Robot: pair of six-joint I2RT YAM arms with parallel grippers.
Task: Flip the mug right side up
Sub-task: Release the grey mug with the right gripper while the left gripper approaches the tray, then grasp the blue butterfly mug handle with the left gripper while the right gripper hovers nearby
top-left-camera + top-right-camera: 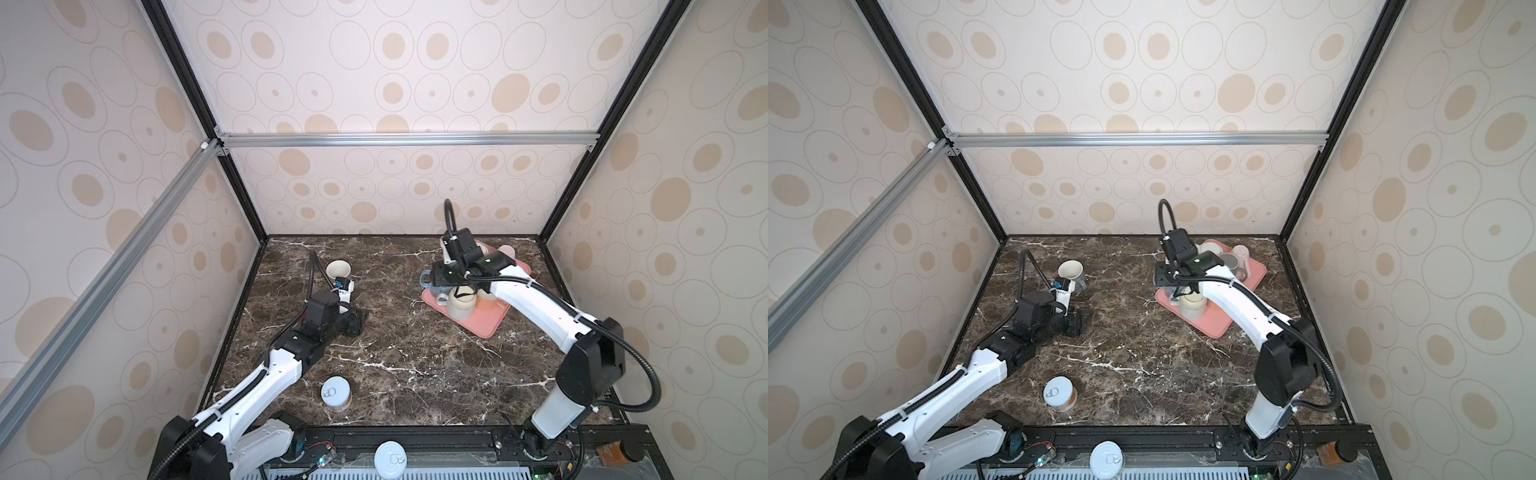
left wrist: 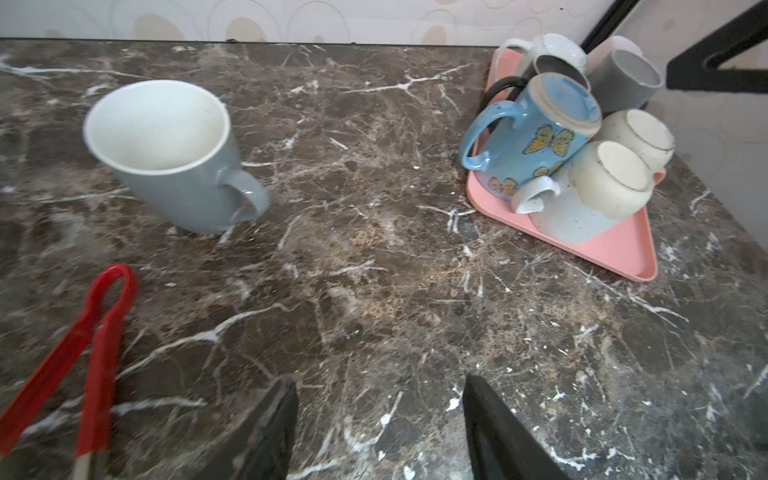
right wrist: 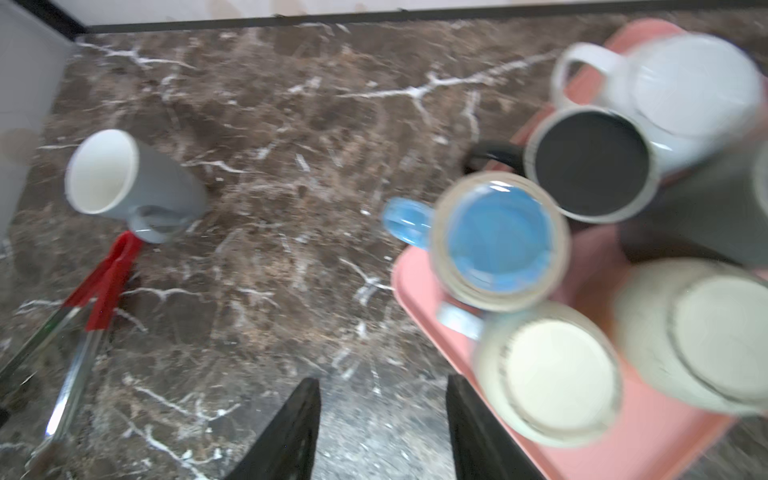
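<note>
Just ahead of the right gripper [image 3: 382,380], whose jaws are spread and empty, a blue mug [image 3: 498,241] is seen base-up and leaning on the pink tray [image 3: 409,282]. The left gripper [image 2: 380,379], likewise spread and empty, is judged farther off, near an upright grey mug [image 2: 178,166].

Grey mug [image 2: 178,187], white inside; blue mug [image 2: 536,145] with yellow butterflies; pink tray [image 2: 623,253]; red tongs [image 2: 99,324]; brown white-veined table [image 2: 374,270].
</note>
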